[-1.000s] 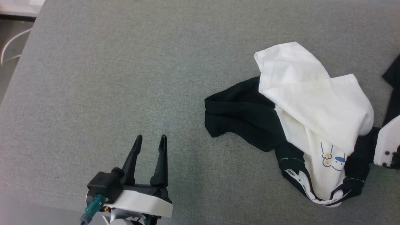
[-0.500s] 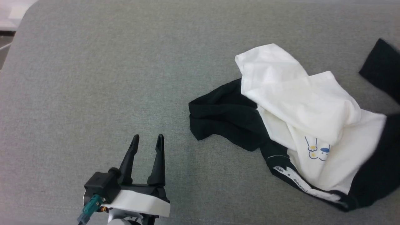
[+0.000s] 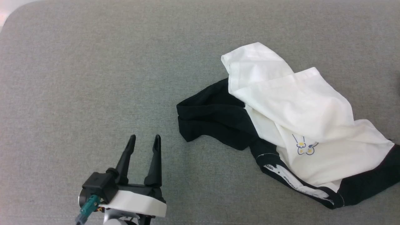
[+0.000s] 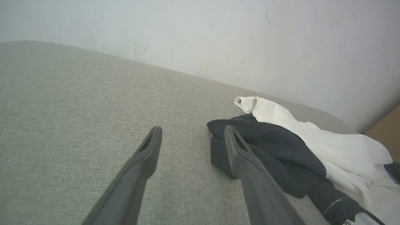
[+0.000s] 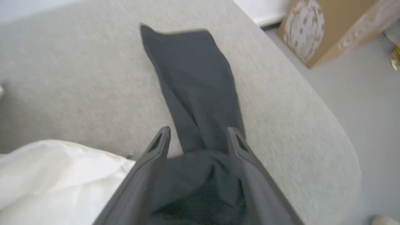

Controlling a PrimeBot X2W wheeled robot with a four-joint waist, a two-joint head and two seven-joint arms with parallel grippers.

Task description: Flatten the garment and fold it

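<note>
Since shirt [image 3: 297, 106] is light and limp, crumpled on cushion [image 3: 93, 78] right of centre, pinch hem corners, expect sag. Your left gripper [image 3: 143, 139] spread, empty; right gripper [image 5: 198, 131] spread astride black sleeve [image 5: 193, 78].

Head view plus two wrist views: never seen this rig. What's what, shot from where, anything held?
It is a wheeled robot with two arms. The head view looks down from its head camera at a grey fabric surface. Each wrist view looks along one gripper's two dark fingers. The left gripper is open and empty, to the left of the garment, a crumpled white T-shirt with black sleeves and a small cartoon print. In the blurred right wrist view the right gripper is open, and a black sleeve lies stretched out between and beyond its fingers. Nothing looks clamped.
</note>
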